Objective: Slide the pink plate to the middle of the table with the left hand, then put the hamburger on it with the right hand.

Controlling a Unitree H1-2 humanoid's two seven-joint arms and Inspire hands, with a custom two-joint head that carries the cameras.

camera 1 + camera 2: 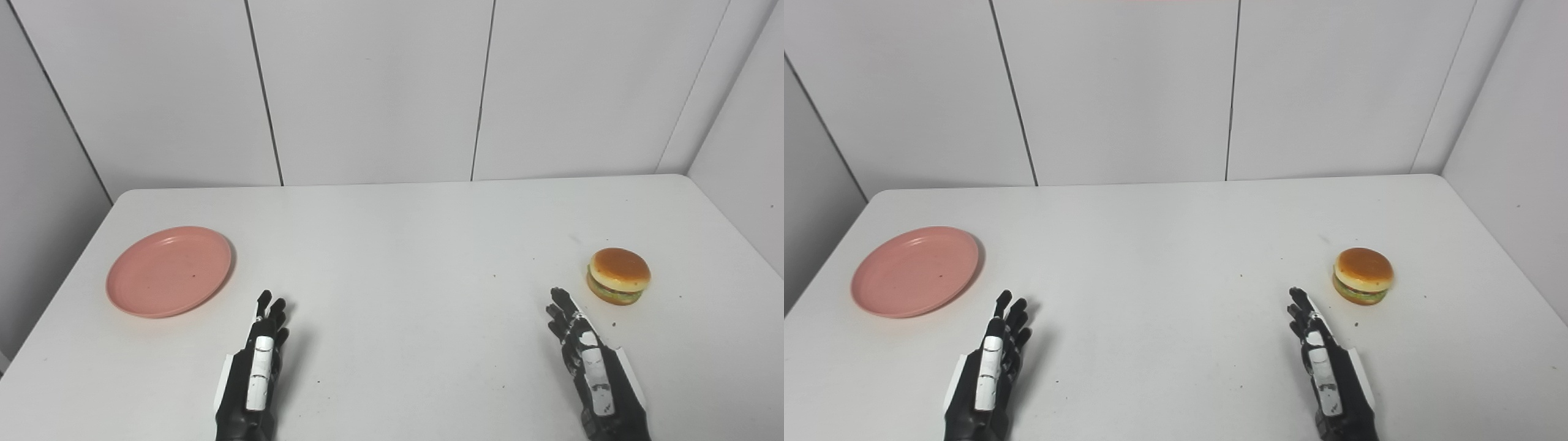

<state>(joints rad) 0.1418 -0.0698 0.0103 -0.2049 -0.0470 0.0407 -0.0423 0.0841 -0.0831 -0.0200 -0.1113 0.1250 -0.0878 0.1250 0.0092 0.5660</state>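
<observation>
A pink plate [169, 271] lies flat near the table's left edge, with nothing on it. A hamburger [618, 275] with a brown bun and green filling sits at the right side of the table. My left hand [256, 367] hovers near the front edge, right of and nearer than the plate, fingers straight and empty. My right hand [589, 364] is stretched out the same way, just left of and nearer than the hamburger, apart from it.
The white table [398, 245] has rounded far corners and meets grey wall panels at the back. A side wall stands close on the right. Small dark specks dot the tabletop.
</observation>
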